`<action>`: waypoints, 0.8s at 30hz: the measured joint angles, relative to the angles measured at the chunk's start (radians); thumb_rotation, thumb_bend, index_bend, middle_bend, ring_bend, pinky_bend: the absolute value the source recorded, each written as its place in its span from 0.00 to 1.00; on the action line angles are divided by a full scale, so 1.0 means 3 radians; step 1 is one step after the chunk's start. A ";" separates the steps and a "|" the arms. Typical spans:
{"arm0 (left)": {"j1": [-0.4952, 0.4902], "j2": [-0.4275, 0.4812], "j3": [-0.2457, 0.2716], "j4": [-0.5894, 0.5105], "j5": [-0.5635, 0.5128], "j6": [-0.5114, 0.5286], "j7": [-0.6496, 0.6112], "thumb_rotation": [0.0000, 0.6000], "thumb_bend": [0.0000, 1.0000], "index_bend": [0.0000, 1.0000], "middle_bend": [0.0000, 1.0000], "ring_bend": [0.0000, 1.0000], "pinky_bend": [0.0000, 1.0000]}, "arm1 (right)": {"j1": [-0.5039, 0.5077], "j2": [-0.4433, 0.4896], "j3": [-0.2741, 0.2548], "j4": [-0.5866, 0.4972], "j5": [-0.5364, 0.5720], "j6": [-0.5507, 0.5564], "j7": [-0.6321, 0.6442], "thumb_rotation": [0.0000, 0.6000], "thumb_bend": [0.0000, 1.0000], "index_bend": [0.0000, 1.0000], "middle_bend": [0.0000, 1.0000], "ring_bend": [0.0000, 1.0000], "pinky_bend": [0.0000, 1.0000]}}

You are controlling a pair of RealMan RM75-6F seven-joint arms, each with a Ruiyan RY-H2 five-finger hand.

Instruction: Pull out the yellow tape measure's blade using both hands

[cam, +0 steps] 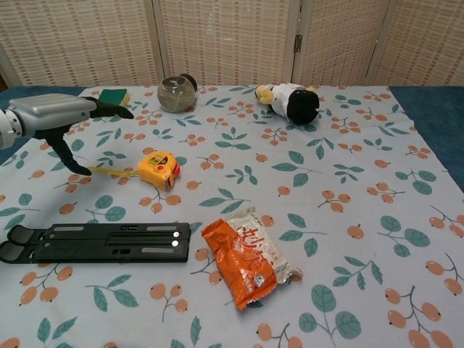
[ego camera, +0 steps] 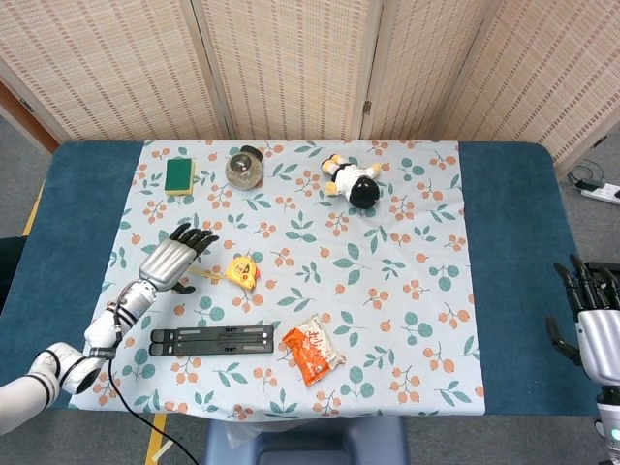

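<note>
One yellow tape measure (cam: 157,169) is lying toward the table's (ego camera: 504,252) left edge (a short strip of blade showing). The left hand (ego camera: 174,260) is hovering beside it with fingers spread, holding nothing. The right hand (ego camera: 593,320) is waiting at the right edge, fingers apart.

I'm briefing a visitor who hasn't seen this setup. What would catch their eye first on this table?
Probably the left hand, fingers spread, reaching over the floral cloth toward the yellow tape measure, which has a short bit of blade showing on the hand's side. Next, the bright orange snack packet near the front edge beside a long black folding stand. The right hand waits far off at the table's right side, holding nothing.
</note>
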 measured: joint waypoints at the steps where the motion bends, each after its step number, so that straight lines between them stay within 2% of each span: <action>1: -0.0045 -0.0049 0.0021 0.0068 0.0023 -0.0022 -0.0015 1.00 0.15 0.12 0.11 0.12 0.00 | -0.0004 -0.0002 -0.0001 0.0004 -0.0002 0.0005 0.0007 1.00 0.47 0.00 0.00 0.17 0.00; 10: -0.0299 -0.0367 0.0128 0.0491 0.0069 -0.0197 -0.0198 1.00 0.16 0.19 0.12 0.15 0.00 | -0.0027 -0.0014 -0.0008 0.0022 0.0036 -0.0005 0.0035 1.00 0.47 0.00 0.00 0.18 0.00; 24: -0.0510 -0.0604 0.0208 0.0771 0.0028 -0.0279 -0.0496 1.00 0.17 0.27 0.22 0.22 0.00 | -0.0039 -0.0037 -0.0006 0.0040 0.0067 -0.0020 0.0048 1.00 0.47 0.00 0.00 0.19 0.00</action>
